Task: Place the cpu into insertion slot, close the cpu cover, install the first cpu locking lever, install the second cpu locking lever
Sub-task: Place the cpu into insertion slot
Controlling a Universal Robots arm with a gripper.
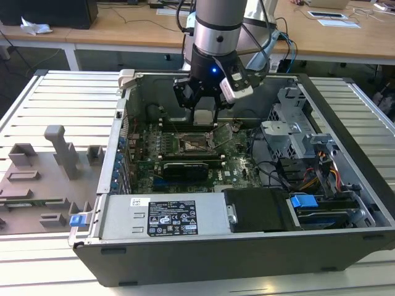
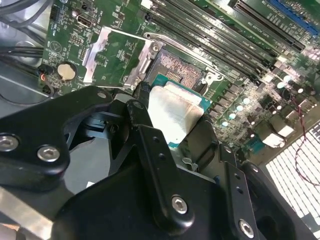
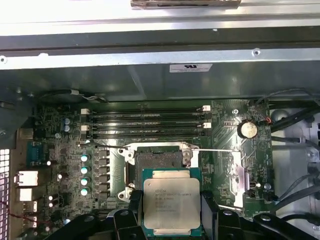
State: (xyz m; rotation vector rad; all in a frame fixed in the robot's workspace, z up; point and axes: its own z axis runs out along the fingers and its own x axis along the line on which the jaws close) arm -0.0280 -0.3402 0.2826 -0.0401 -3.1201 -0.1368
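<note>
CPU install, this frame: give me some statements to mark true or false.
1. The tool grips the cpu by two opposite edges. True.
2. The cpu is seated in the insertion slot. False: the slot is empty and the cpu is held off it.
3. The cpu cover is closed over the slot. False: it is swung open to one side.
4. Long black memory slots run beside the insertion slot. True.

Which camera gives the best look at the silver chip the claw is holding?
The first wrist view: the chip faces the camera squarely, its metal top showing, gripped by the claw. The second wrist view shows it slanted, partly behind the claw. In the exterior view it is a small grey square under the arm.
</note>
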